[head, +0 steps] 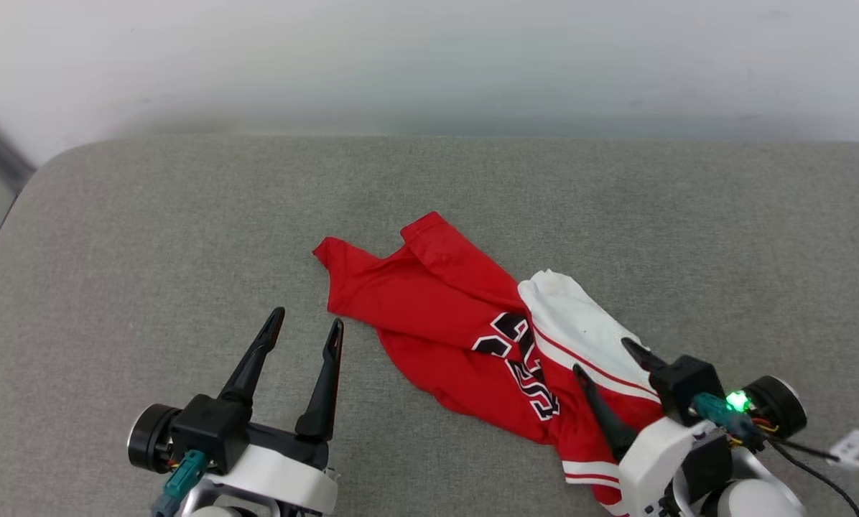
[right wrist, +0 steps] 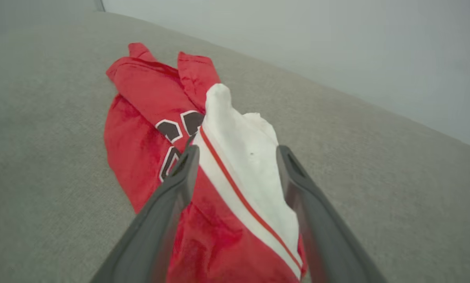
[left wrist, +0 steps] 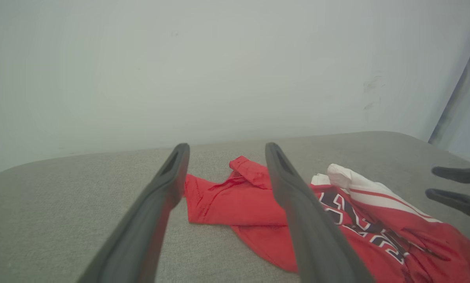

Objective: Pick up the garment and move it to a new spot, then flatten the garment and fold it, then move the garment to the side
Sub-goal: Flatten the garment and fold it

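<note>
The garment (head: 458,323), a red jersey with a white sleeve and black-and-white numbers, lies crumpled just right of centre in the head view, running to the lower right edge. My right tool (head: 603,357), lower right, has its fingers spread apart either side of the white sleeve; contact cannot be judged. My left tool (head: 307,319), lower left, is likewise spread, over bare upholstery beside the garment. Grey upholstered surface (head: 149,237), rounded corner upper left; pale wall (head: 429,57) behind.
</note>
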Tool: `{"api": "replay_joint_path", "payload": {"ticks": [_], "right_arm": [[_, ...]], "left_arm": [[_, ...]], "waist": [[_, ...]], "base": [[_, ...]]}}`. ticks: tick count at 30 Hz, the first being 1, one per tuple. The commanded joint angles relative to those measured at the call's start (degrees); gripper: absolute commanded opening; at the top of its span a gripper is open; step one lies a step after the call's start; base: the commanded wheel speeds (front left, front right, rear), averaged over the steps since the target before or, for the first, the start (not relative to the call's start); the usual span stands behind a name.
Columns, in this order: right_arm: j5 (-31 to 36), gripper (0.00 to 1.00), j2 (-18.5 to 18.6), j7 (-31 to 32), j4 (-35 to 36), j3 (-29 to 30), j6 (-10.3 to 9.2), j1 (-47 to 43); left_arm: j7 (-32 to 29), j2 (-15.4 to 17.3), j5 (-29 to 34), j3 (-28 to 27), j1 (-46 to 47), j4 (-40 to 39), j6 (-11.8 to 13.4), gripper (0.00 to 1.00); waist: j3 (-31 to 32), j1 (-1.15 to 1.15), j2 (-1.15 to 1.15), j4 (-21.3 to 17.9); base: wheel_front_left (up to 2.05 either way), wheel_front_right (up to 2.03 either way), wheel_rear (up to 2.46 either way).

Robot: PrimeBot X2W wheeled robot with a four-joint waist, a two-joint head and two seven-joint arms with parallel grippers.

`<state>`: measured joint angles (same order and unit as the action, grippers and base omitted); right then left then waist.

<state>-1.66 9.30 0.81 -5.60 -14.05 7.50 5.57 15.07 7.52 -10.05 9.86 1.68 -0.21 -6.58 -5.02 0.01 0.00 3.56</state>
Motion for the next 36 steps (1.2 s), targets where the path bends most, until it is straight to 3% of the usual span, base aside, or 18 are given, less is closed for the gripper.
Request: {"api": "replay_joint_path", "payload": {"ticks": [1, 6, 11, 17, 23, 24, 25, 26, 36], "right_arm": [[-2.4, 1.00, 2.2, 5.2, 0.4, -2.3, -0.04, 1.4], [-13.3, 1.00, 7.5, 25.4, 3.8, -7.5, -0.03, 6.2], [-17.1, 1.00, 11.3, 41.7, 6.9, -9.4, -0.02, 11.2], [-17.0, 1.00, 12.3, 50.2, 6.4, -10.9, -0.03, 14.6], [-15.3, 1.00, 13.2, 51.4, 3.6, -11.9, -0.03, 14.7], [-15.4, 0.84, 12.9, 51.1, 3.0, -11.5, -0.03, 14.5], [-15.2, 0.35, 12.7, 51.0, 2.8, -11.5, -0.03, 14.3], [-15.1, 0.00, 12.8, 50.6, 2.7, -12.0, -0.02, 14.2], [-16.7, 0.00, 10.6, 45.4, 6.1, -14.8, -0.03, 17.3]], "left_arm": [[0.1, -0.4, 0.3, -0.2, 1.1, 0.2, -0.3, 1.00], [0.1, -1.6, 0.7, 0.3, 1.9, 0.9, -0.7, 1.00], [0.2, -2.2, 1.0, 1.7, 3.1, 1.6, -0.8, 1.00], [0.2, -2.6, 0.8, 3.8, 4.5, 2.6, -0.9, 1.00], [0.2, -2.6, 0.1, 4.7, 4.5, 3.0, -0.9, 1.00], [0.2, -2.5, 0.0, 4.8, 4.4, 3.1, -0.9, 1.00], [0.2, -2.4, 0.0, 4.8, 4.2, 3.1, -0.9, 1.00], [0.2, -2.3, 0.0, 4.9, 4.0, 3.2, -0.9, 1.00], [0.2, -1.4, 0.0, 5.2, 2.8, 4.2, -0.9, 1.00]], "waist": [[-1.0, -0.01, 0.00, 0.8], [-3.1, -0.01, 0.00, 2.5], [-5.1, -0.01, 0.00, 4.8], [-6.3, -0.01, 0.00, 8.2], [-6.6, -0.01, 0.00, 10.8], [-6.5, -0.01, 0.00, 11.0], [-6.5, -0.01, 0.00, 11.1], [-6.4, -0.01, 0.00, 11.3], [-3.1, -0.01, 0.00, 9.7]], "base": [[0.00, 0.00, 0.00], [0.00, 0.00, 0.00], [0.00, 0.00, 0.00], [0.00, 0.00, 0.00], [0.00, 0.00, 0.00], [0.00, 0.00, 0.00], [0.00, 0.00, 0.00], [0.00, 0.00, 0.00], [0.00, 0.00, 0.00]]}}
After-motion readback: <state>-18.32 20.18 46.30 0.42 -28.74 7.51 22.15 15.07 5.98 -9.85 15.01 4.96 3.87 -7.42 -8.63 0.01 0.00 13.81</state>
